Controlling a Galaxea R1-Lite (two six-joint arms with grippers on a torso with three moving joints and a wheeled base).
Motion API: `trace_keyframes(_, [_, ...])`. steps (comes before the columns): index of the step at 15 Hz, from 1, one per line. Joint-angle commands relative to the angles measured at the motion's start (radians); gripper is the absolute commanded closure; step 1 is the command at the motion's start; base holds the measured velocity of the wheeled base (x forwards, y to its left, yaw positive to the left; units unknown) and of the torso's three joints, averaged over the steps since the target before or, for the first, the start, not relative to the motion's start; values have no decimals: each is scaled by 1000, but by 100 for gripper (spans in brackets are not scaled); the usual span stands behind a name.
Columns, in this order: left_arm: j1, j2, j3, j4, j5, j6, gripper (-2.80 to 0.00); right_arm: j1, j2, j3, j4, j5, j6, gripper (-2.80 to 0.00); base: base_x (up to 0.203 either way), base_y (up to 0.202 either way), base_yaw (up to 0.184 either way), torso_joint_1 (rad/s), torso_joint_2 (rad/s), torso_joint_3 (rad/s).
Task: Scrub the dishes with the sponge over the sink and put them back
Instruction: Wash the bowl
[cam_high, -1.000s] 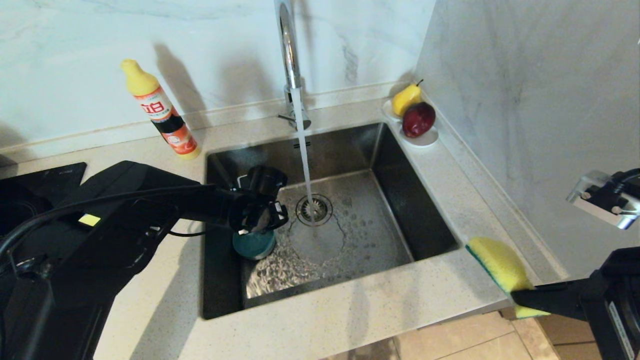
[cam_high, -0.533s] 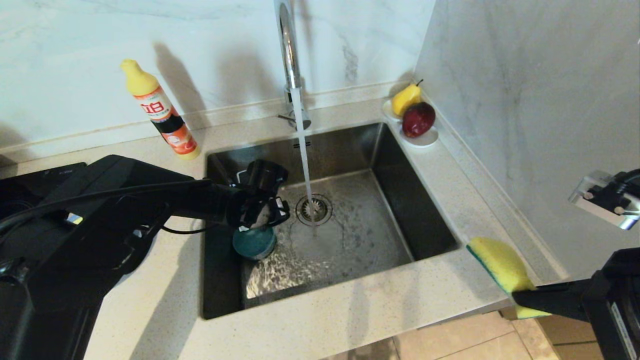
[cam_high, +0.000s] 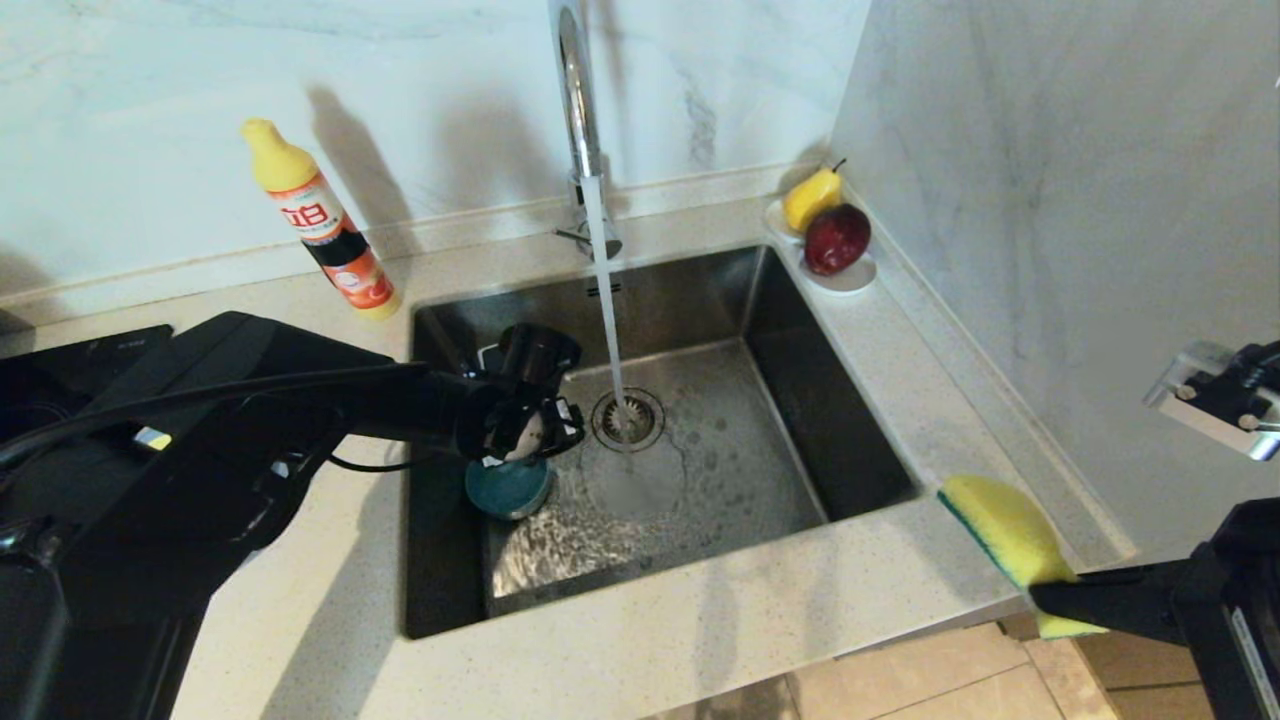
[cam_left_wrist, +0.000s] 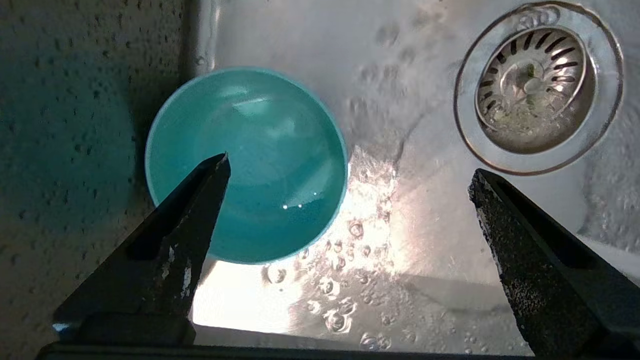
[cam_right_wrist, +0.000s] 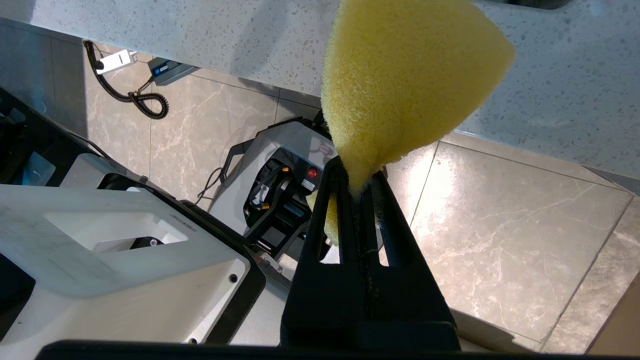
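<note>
Over the last second little shifted: left tool (cam_left_wrist: 350, 200) stayed spread wide above the teal bowl (cam_left_wrist: 260, 150) on the sink (cam_high: 800, 400) floor, ungrasped, while right tool (cam_right_wrist: 360, 187) stayed clenched on the sponge (cam_high: 1005, 535) beside the tabletop (cam_high: 700, 620) edge.

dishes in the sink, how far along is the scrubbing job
Done: the right gripper has the sponge clamped, off the counter's near right corner. In hand: the left gripper hangs open over the teal bowl on the sink floor, not gripping it. Left: scrubbing and putting back; no other dishes in the sink.
</note>
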Motion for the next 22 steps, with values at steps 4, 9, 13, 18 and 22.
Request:
trace_keyframes(4, [0,20,-6,-6,-1,-5,-280,0,7,1,3,0,1,0,0,0,0,0,0,0])
trace_keyframes(9, [1,40,-18,-10,-9,-4,-280,0,6,11,-2,0,2,0,0,0,0,0,0,0])
trace_keyframes(13, [4,51,-30,-12,-10,-3,-280,0,11,4,-2,0,1,0,0,0,0,0,0,0])
trace_keyframes(18, [3,71,-70,-9,-26,-2,-280,0,2,3,-2,0,0,0,0,0,0,0,0,0])
trace_keyframes(22, [6,87,-75,-11,-26,0,-280,0,0,1,-2,0,0,0,0,0,0,0,0,0])
